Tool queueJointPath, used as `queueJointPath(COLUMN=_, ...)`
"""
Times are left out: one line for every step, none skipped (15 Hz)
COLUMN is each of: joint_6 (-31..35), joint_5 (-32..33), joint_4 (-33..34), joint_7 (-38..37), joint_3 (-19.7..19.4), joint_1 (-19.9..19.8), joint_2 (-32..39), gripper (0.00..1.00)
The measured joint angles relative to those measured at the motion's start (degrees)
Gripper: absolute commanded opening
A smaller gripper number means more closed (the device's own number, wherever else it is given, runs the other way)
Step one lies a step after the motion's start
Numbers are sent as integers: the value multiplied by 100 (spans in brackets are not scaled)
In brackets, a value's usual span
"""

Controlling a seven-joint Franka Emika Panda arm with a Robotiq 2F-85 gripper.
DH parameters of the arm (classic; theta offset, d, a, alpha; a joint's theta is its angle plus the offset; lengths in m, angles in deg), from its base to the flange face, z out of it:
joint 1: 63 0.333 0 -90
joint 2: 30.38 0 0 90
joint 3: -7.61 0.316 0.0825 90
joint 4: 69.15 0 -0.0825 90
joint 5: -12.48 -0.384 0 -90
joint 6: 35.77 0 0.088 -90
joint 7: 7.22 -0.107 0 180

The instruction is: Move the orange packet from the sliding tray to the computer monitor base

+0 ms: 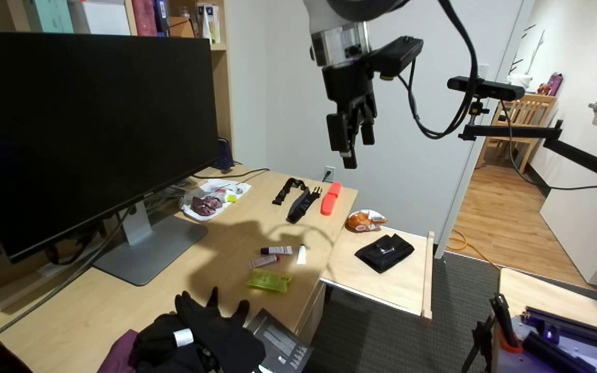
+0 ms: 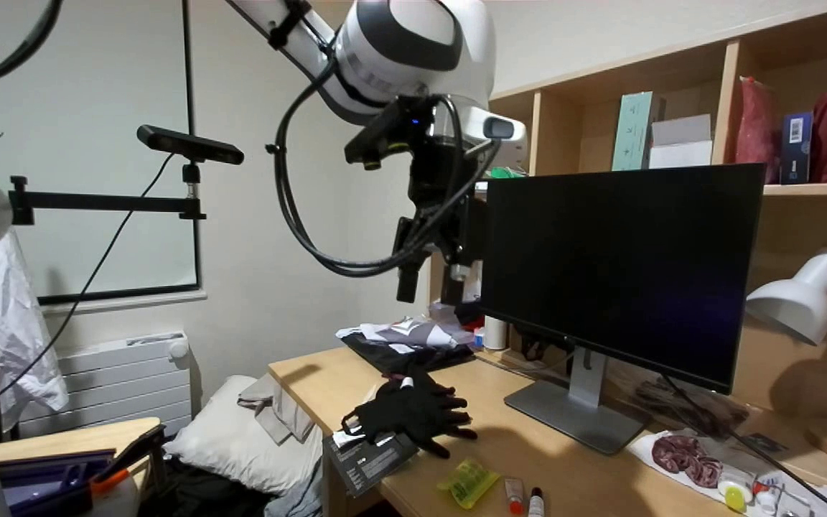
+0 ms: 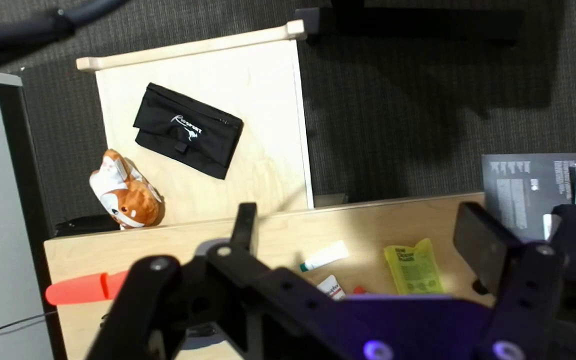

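The orange packet, orange and white and bulging like a small animal face, lies on the sliding tray's inner corner in an exterior view [image 1: 365, 221]. It also shows at the left in the wrist view [image 3: 135, 200]. The pale wooden sliding tray [image 1: 347, 261] sticks out beside the desk and also shows in the wrist view [image 3: 268, 120]. The grey monitor base [image 1: 166, 248] stands on the desk, and it shows in an exterior view [image 2: 564, 413]. My gripper [image 3: 360, 222] is open and empty, high above the desk edge, apart from everything; it shows in both exterior views [image 1: 356, 147] [image 2: 429, 291].
A black pouch [image 3: 190, 130] shares the tray. On the desk lie a yellow-green packet [image 1: 270, 280], several small tubes [image 1: 276, 250], a red case [image 1: 331, 199], a black strap [image 1: 303, 204] and black gloves [image 1: 215, 326]. The large monitor [image 1: 96, 129] rises over its base.
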Motion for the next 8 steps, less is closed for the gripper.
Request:
queueJointPath(joint_6=98, joint_5=21, joint_4=70, joint_7=55, joint_3=-97, joint_1=-57, joint_2=209, gripper=100)
queueJointPath(joint_6=163, joint_5=31, joint_4=136, joint_7=78, joint_3=-157, joint_1=-92, joint_2=376, gripper=100)
queueJointPath(joint_6=179, joint_5=33, joint_4=193, joint_7=87, joint_3=-181, joint_1=-105, joint_2=490, gripper=100)
queueJointPath(joint_6=179, joint_5=33, joint_4=233, joint_7=87, joint_3=-180, joint_1=-108, joint_2=546, gripper=100)
queueJointPath(joint_6=179, joint_5=33, joint_4=251, joint_7=87, joint_3=-170, joint_1=-105, joint_2=556, gripper=100)
queueJointPath(joint_6=179, joint_5=33, joint_4=266, joint_7=87, joint_3=-162, joint_1=-102, joint_2=555, gripper=100)
queueJointPath(joint_6=179, joint_5=30, joint_4=271, joint_7=87, joint_3=-161, joint_1=-96, joint_2=551, gripper=100)
queueJointPath(joint_6=179, joint_5=30, joint_4=270, joint_7=87, joint_3=-161, joint_1=-89, joint_2=552, gripper=100)
